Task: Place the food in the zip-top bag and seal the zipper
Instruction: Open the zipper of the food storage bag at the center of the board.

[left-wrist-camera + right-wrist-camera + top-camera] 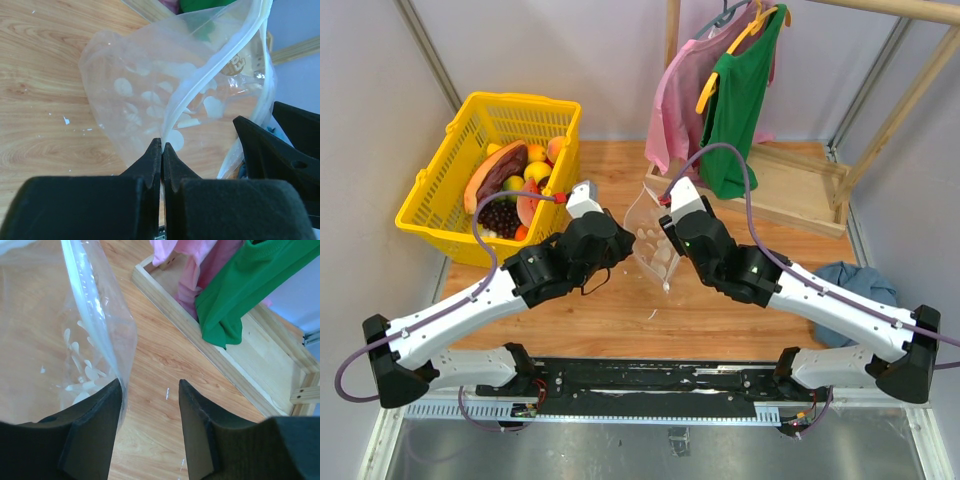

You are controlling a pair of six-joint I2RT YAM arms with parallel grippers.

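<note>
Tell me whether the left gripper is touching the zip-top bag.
Touching. The left wrist view shows the left gripper pinched shut on the zip-top bag, with no gap.

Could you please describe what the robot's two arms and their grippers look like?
The left arm and right arm share one build: white links joined by bulky black housings. A purple cable loops along each. The left gripper and right gripper have matte black, wedge-shaped fingers. A small green light glows on the right arm's wrist housing.
</note>
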